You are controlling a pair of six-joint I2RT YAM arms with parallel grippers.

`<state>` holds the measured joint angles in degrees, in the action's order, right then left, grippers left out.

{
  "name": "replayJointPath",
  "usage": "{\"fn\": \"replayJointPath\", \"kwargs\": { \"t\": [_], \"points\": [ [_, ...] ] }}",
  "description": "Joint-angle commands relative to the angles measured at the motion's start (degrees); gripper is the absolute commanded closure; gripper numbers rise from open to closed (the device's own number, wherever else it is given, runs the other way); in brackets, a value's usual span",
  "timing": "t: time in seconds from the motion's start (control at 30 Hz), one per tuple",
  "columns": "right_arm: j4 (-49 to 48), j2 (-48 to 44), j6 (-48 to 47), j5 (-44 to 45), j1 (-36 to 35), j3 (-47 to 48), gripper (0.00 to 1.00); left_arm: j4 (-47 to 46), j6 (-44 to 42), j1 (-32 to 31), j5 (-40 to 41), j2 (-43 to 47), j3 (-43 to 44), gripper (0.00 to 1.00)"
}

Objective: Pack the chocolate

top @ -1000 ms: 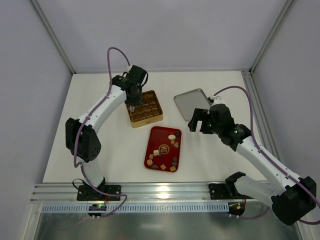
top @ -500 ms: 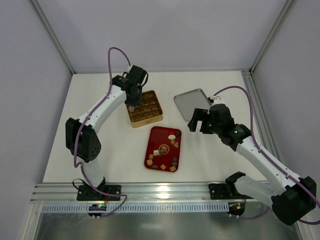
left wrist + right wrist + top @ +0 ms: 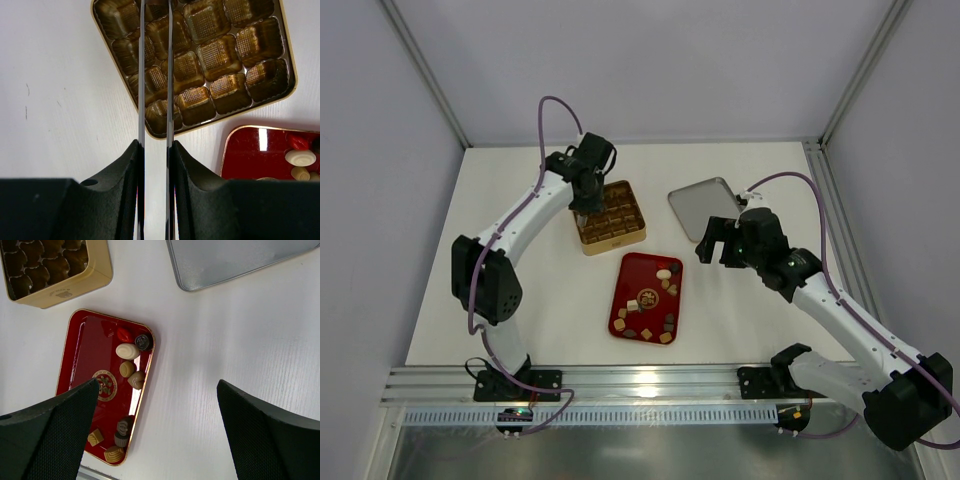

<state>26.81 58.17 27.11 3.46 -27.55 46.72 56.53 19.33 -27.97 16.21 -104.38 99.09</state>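
The chocolate pieces (image 3: 663, 273) lie loose in the red tray (image 3: 638, 272), dark brown, tan and cream; the right wrist view shows them close, with a cream oval (image 3: 127, 351). My left gripper (image 3: 582, 212) hangs over the left edge of the gold grid box (image 3: 615, 215). In its wrist view the left gripper (image 3: 155, 75) shows thin blades a narrow gap apart, running over the box (image 3: 220, 50) and past the frame top, so the tips are hidden. My right gripper (image 3: 713, 243) is wide open and empty, above the table right of the tray (image 3: 90, 345).
A silver lid (image 3: 703, 208) lies at the back right, just behind my right gripper; it also shows in the right wrist view (image 3: 235, 260). The box compartments that show in the left wrist view hold nothing. White walls enclose the table.
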Motion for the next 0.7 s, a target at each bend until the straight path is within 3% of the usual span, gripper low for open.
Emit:
{"fn": "replayJointPath", "kwargs": {
  "t": [0.0,0.67],
  "points": [
    [-1.6,-0.5,0.4,0.1,-0.1,1.3,0.00,-0.4,-0.8,0.5,1.8,3.0,-0.2,0.71],
    [-1.5,-0.9,0.6,0.3,-0.1,1.2,0.00,-1.0,-1.9,0.5,1.8,3.1,-0.9,0.68]
  ]
}}
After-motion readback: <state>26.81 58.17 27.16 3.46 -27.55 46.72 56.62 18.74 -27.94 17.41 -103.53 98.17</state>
